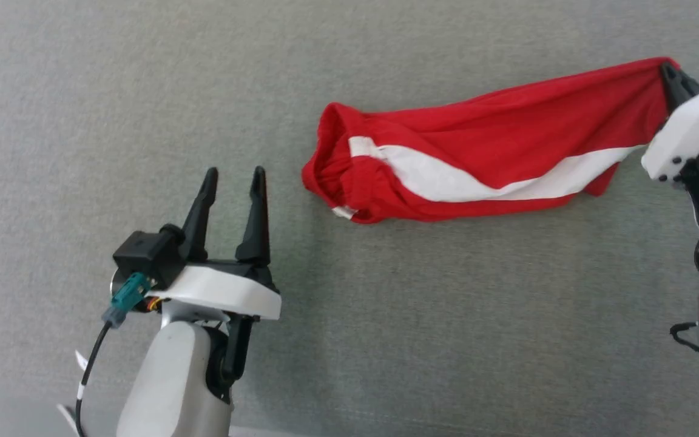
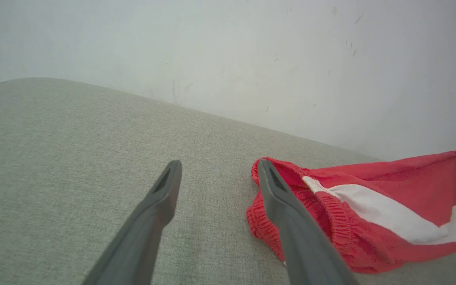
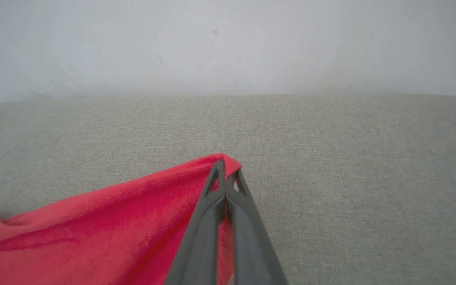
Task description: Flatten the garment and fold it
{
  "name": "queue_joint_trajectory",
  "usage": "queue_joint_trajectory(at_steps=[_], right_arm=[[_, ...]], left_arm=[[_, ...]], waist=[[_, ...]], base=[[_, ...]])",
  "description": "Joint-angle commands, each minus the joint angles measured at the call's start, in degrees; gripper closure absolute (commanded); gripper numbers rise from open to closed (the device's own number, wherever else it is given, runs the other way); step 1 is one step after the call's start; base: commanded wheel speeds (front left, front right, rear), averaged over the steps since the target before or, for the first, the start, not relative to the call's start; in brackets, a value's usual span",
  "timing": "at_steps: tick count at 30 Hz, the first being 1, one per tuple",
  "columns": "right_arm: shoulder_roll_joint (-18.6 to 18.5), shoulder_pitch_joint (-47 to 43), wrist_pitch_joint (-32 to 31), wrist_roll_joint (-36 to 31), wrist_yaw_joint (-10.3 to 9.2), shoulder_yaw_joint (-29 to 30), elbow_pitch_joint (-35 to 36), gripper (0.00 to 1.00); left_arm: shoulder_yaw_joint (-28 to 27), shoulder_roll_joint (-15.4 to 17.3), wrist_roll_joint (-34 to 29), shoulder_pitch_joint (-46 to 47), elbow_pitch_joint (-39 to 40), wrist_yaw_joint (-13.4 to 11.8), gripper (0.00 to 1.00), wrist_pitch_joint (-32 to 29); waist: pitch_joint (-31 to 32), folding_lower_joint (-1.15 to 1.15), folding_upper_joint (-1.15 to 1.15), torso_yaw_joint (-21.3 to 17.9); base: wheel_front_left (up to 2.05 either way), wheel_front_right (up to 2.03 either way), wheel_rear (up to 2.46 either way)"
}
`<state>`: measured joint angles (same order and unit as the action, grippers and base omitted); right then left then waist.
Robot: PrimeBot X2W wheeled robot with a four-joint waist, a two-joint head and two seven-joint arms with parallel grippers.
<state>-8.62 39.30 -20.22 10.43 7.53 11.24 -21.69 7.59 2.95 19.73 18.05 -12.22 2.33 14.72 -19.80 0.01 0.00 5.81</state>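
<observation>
**Robot Grips One Corner of Red Shorts as Other Hand Waits Open**

A bright red garment (image 1: 483,158) lies stretched in a long, narrow band across the grey cloth-covered table (image 1: 386,340), right of centre and towards the far side. A broad white stripe (image 1: 446,179) runs diagonally along it. The robot's right hand (image 1: 668,70) has its two dark fingers pressed together on the garment's far right corner, pinching a small peak of red cloth between the tips. The right wrist view shows the same grip close up, with the hand (image 3: 226,168) clamped on the fabric (image 3: 113,221) and red cloth showing in the slot between the fingers.

At the garment's left end the gathered waistband (image 1: 325,164) sits bunched and open on the table, with a small white tag (image 1: 343,211) at its near edge. The left hand (image 1: 234,176) is just to the left of and nearer than that end, clear of the cloth, with its fingers spread and nothing between them. In the left wrist view, its fingers (image 2: 164,198) frame bare table, with the waistband's puckered elastic (image 2: 331,206) just beside the right one and a pale wall (image 2: 228,51) beyond the table's far edge.
</observation>
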Motion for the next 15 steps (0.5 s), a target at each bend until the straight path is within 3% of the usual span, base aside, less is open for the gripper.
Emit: queue_joint_trajectory(at_steps=[1, 5, 8, 15], right_arm=[[-0.06, 1.31, 0.44, -0.87, -0.04, 0.20, -2.04, 0.00], [-0.94, 3.05, 3.58, -4.12, -0.04, 0.36, -7.07, 0.00], [-0.89, 1.11, 7.55, -5.92, -0.04, 0.49, -7.12, 0.00], [1.13, -12.31, 20.15, -7.97, -0.04, -3.30, 3.77, 0.00]], left_arm=[[0.27, -0.06, 0.16, 0.90, -0.21, 0.25, 0.00, 0.28], [1.62, -0.06, 0.57, 1.11, -0.21, 0.05, 0.00, 0.28], [2.66, -0.07, 0.89, 0.73, -0.53, 0.00, 0.00, 0.28], [5.62, -0.07, 2.57, 0.41, -1.17, -1.09, 0.00, -1.12]], waist=[[-1.64, -0.01, 0.00, 1.75], [-0.90, -0.01, 0.00, 2.16], [1.00, -0.01, 0.00, 1.62], [5.93, -0.01, 0.00, -2.08]], base=[[0.00, 0.00, 0.00], [0.00, 0.00, 0.00], [0.00, 0.00, 0.00], [0.00, 0.00, 0.00]])
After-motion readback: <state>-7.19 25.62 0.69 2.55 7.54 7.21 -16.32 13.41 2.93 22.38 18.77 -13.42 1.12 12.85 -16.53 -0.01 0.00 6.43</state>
